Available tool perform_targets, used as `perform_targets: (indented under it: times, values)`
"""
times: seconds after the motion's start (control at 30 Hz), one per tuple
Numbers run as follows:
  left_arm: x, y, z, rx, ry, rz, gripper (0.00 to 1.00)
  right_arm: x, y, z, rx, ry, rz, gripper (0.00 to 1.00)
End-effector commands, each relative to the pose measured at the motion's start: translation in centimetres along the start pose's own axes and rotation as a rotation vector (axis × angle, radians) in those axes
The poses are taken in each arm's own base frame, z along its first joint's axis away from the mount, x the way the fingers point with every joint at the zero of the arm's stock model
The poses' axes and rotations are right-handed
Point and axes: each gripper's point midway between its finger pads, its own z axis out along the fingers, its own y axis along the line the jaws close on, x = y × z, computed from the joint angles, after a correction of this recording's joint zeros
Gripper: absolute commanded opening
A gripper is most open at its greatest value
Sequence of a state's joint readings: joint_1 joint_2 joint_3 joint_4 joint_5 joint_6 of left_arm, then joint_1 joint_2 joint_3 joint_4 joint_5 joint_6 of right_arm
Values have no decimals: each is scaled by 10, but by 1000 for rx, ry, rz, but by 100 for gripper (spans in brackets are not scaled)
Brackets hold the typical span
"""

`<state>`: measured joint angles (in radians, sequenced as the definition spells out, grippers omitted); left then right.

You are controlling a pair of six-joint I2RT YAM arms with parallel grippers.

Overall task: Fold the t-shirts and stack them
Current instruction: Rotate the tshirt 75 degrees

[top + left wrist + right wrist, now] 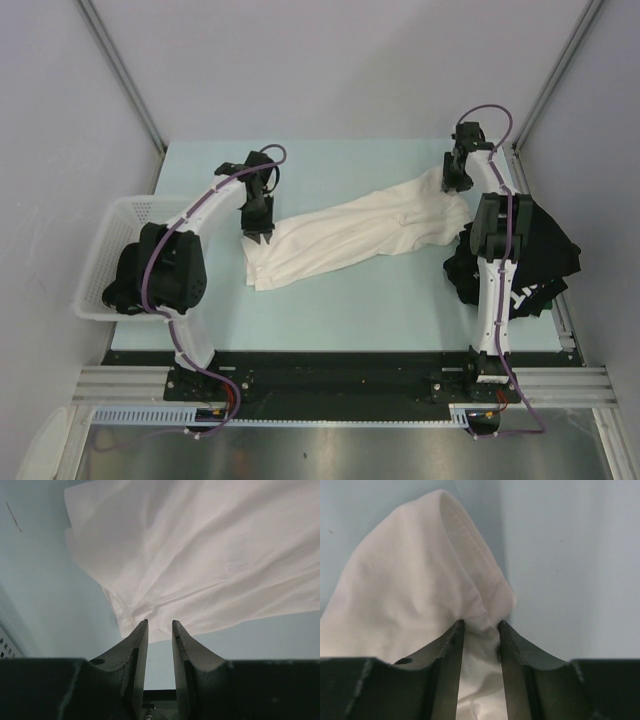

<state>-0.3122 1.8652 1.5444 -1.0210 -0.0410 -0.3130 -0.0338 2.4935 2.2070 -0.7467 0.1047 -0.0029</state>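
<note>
A cream-white t-shirt [360, 232] lies stretched in a long band across the table from lower left to upper right. My left gripper [258, 236] stands over its left end. In the left wrist view its jaws stand a little apart, with the shirt's hem [150, 625] at the fingertips and bare table showing between the fingers. My right gripper [456, 180] is closing on the shirt's right end, and bunched cloth [480, 645] fills the gap between its fingers. A pile of black t-shirts [545, 250] with white print lies at the right edge, under the right arm.
A white mesh basket [105, 255] stands at the table's left edge with something black [125, 285] in it, partly hidden by the left arm. Grey walls close in on the left, back and right. The table's front edge meets a black rail [340, 375].
</note>
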Motion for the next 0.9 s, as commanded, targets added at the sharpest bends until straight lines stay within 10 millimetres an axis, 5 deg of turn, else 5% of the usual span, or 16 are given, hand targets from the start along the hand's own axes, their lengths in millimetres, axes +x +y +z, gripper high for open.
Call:
perform_targets:
  times: [0.0, 0.27, 0.43, 0.63, 0.87]
  values:
    - [-5, -2, -19, 7, -43, 9, 31, 22, 14, 34, -84, 61, 64, 34]
    - [-3, 1, -18, -6, -33, 1, 31, 17, 60, 52, -249, 64, 71, 0]
    - [3, 3, -16, -14, -17, 1, 31, 21, 99, 63, -344, 55, 16, 0]
    - [8, 2, -16, -17, -6, 0, 31, 7, 104, 61, -353, 11, -8, 0]
    - [12, -9, -9, -22, 15, 25, 31, -41, 97, 43, -343, -137, 15, 0]
